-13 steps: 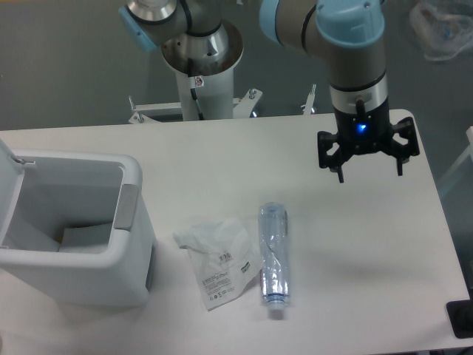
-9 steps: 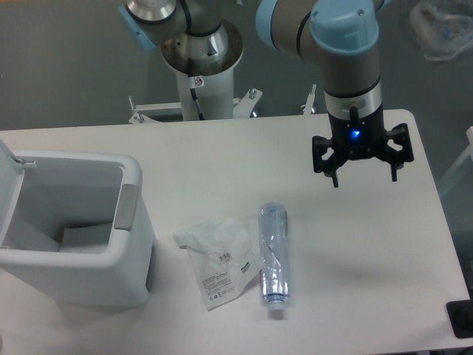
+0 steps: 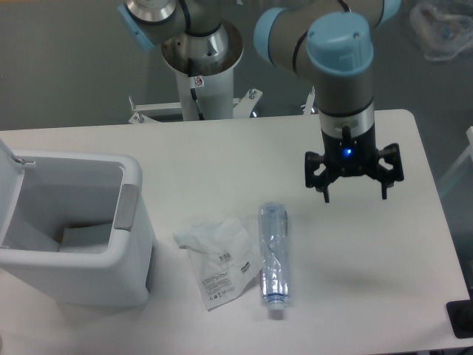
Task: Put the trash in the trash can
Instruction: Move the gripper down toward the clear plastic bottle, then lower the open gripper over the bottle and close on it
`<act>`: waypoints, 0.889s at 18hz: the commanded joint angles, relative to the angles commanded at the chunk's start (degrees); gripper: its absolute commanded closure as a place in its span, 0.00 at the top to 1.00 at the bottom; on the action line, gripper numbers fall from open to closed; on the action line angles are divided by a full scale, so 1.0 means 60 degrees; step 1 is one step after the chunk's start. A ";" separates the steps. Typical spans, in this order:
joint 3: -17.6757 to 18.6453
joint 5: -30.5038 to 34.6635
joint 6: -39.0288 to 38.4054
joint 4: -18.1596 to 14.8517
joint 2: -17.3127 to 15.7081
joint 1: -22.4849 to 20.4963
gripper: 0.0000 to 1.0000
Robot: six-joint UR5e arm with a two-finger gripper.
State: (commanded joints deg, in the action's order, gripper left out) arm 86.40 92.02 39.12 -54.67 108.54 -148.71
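A clear plastic water bottle (image 3: 273, 254) lies lengthwise on the white table, its pale cap toward the front edge. Touching its left side is a wrinkled translucent white bag (image 3: 219, 260) with black print. The white trash can (image 3: 89, 277) stands at the left with its lid swung open and something pale at its bottom. My gripper (image 3: 355, 194) hangs above the table, to the right of the bottle and farther back, fingers spread wide and open with nothing between them.
The arm's white pedestal (image 3: 201, 74) rises behind the table's far edge. A crumpled clear bag (image 3: 443, 29) sits off the table at the top right. A dark object (image 3: 460, 318) shows at the lower right corner.
The gripper has moved left and toward the front of the table, closer to the bottle, staying open. Bottle, bag and can have not moved.
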 joint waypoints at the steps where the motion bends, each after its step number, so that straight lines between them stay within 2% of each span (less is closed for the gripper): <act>1: -0.0029 -0.0015 -0.0060 0.0000 0.0059 0.0102 1.00; 5: -0.0643 -0.0015 -0.0600 -0.0029 0.1156 0.0688 1.00; 10: -0.0952 -0.0423 -0.1407 -0.0044 0.1670 0.0909 1.00; 16: -0.1025 -0.0645 -0.1438 -0.0073 0.2520 0.1011 1.00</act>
State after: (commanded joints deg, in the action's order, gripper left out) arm 80.25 88.16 30.50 -55.11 123.66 -142.65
